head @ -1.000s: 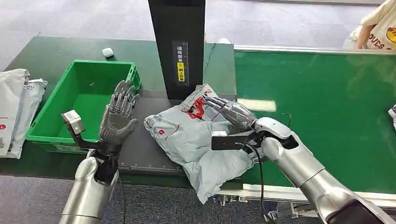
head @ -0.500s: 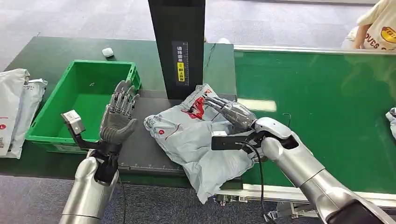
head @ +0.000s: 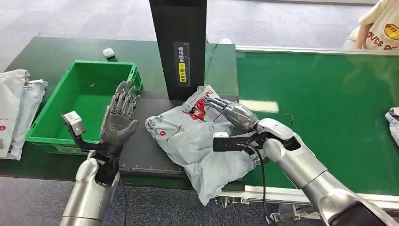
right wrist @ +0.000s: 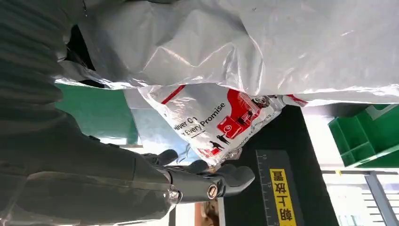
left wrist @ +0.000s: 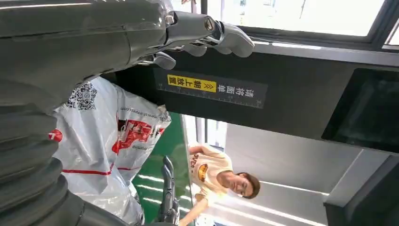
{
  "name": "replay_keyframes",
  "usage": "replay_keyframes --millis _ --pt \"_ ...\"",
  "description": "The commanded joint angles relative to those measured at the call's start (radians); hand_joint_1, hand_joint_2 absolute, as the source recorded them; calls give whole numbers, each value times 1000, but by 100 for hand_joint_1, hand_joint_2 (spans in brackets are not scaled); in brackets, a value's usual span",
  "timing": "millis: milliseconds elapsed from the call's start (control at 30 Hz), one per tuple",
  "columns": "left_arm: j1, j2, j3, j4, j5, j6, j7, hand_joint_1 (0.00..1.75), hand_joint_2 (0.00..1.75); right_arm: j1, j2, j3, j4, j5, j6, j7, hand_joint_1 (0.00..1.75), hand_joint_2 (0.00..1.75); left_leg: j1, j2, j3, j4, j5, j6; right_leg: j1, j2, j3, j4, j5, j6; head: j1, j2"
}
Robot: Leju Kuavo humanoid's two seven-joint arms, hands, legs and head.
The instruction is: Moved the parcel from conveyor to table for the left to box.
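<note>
Grey crumpled plastic mailer parcel (head: 197,141), centre frame: soft, light, slippery; right hand (head: 230,113) presses it, grasp unclear; left hand (head: 120,117) spread, empty.

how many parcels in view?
4: one under the right hand on the black table, centre; two stacked at the far left; one at the conveyor's right edge. More may be out of frame.

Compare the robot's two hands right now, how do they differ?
The left hand is raised upright beside the green bin, fingers spread, holding nothing; the right hand lies low on the grey parcel, touching it. The left hangs over the dark table, the right near the conveyor's edge. Both are grey on silver arms.
</note>
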Motion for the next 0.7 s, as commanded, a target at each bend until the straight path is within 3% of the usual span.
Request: replay_keyframes --millis 33,700 --pt "-22 17 -19 17 -1 0 1 0 175 -22 -11 23 3 2 1 -2 0 175 0 0 3 -1 -1 0 0 0 2 -1 -1 -1 0 0" --pt "-22 17 -19 17 -1 0 1 0 175 -22 -11 23 3 2 1 -2 0 175 0 1 4 -1 -1 0 0 0 3 -1 -1 -1 0 0"
